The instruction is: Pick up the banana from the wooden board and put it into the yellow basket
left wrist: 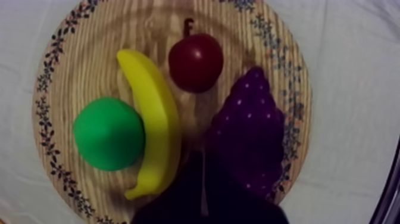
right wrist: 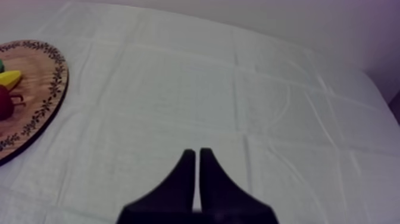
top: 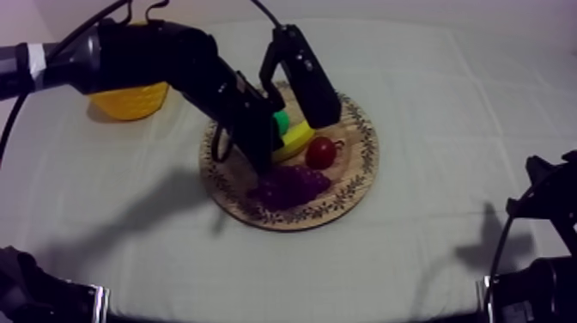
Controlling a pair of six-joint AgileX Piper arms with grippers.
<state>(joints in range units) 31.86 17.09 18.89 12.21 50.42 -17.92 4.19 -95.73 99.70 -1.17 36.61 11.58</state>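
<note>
The yellow banana (left wrist: 152, 113) lies on the round wooden board (left wrist: 59, 71), curved around a green pear (left wrist: 109, 133). A small red fruit (left wrist: 196, 62) and a bunch of purple grapes (left wrist: 250, 131) lie beside it. My left gripper (left wrist: 204, 179) hovers over the board's near side between the banana's end and the grapes, its fingers together as a narrow wedge, holding nothing. From above, the left gripper (top: 264, 166) reaches in from the upper left over the banana (top: 296, 137). My right gripper (right wrist: 197, 156) is shut above bare cloth, well away from the board (right wrist: 44, 89).
The yellow basket (top: 129, 100) stands at the back left, partly behind my left arm. My right arm (top: 541, 206) rests low at the right edge. Open cloth lies in front of and to the right of the board (top: 361, 163).
</note>
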